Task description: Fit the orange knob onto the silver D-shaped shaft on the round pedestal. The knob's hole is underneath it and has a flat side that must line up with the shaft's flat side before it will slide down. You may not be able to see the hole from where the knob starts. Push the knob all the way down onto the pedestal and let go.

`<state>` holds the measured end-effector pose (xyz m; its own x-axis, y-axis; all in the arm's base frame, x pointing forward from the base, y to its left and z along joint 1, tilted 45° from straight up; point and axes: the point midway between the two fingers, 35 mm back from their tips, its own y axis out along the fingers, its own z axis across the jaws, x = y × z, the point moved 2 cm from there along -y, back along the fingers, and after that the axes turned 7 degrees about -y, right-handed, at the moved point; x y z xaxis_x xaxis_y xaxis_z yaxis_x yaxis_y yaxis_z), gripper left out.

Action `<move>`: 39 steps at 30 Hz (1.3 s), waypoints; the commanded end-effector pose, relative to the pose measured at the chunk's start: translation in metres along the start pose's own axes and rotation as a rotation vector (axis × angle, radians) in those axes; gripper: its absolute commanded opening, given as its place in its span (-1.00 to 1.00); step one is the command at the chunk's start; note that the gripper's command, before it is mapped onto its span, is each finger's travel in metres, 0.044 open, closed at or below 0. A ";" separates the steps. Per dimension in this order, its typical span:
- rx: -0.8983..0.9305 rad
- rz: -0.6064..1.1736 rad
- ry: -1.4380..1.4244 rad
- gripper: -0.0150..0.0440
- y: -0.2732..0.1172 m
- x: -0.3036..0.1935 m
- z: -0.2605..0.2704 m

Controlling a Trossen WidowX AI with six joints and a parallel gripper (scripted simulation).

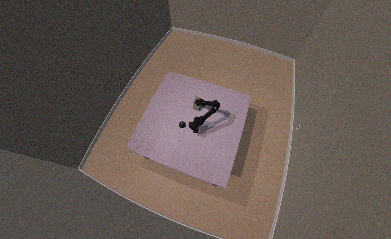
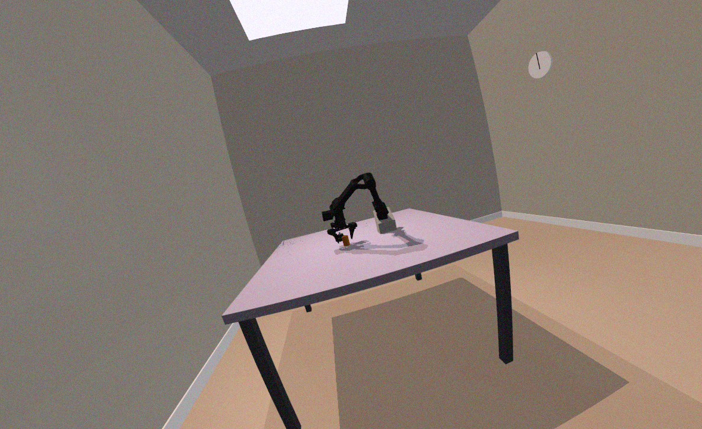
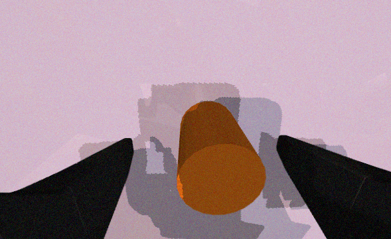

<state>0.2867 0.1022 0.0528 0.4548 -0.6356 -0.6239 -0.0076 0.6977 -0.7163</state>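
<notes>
Now for a clean grip on the knob

From the top, the round pedestal (image 1: 182, 124) with its shaft (image 1: 182, 122) stands bare beside the arm (image 1: 209, 115). In the exterior view, the orange knob (image 2: 345, 241) stands upright on the pinkish tabletop (image 1: 161, 119) (image 2: 310, 271) (image 3: 195, 40), below the jaws (image 2: 344, 238); a clock (image 2: 539, 64) hangs on the wall. At the wrist, the jaws are spread wide, gripping nothing, either side of the knob (image 3: 220, 179). Best to centre them, descend straight and squeeze evenly, lest it tip.
</notes>
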 end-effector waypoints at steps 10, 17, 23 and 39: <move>-0.004 0.011 0.009 0.91 0.019 -0.002 -0.003; -0.004 0.011 0.009 0.29 0.019 -0.002 -0.003; -0.004 0.011 0.009 0.02 0.019 -0.002 -0.003; -0.008 -0.001 0.009 -0.49 -0.014 0.005 0.002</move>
<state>0.2875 0.0981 0.0533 0.4416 -0.6355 -0.6333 -0.0203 0.6986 -0.7152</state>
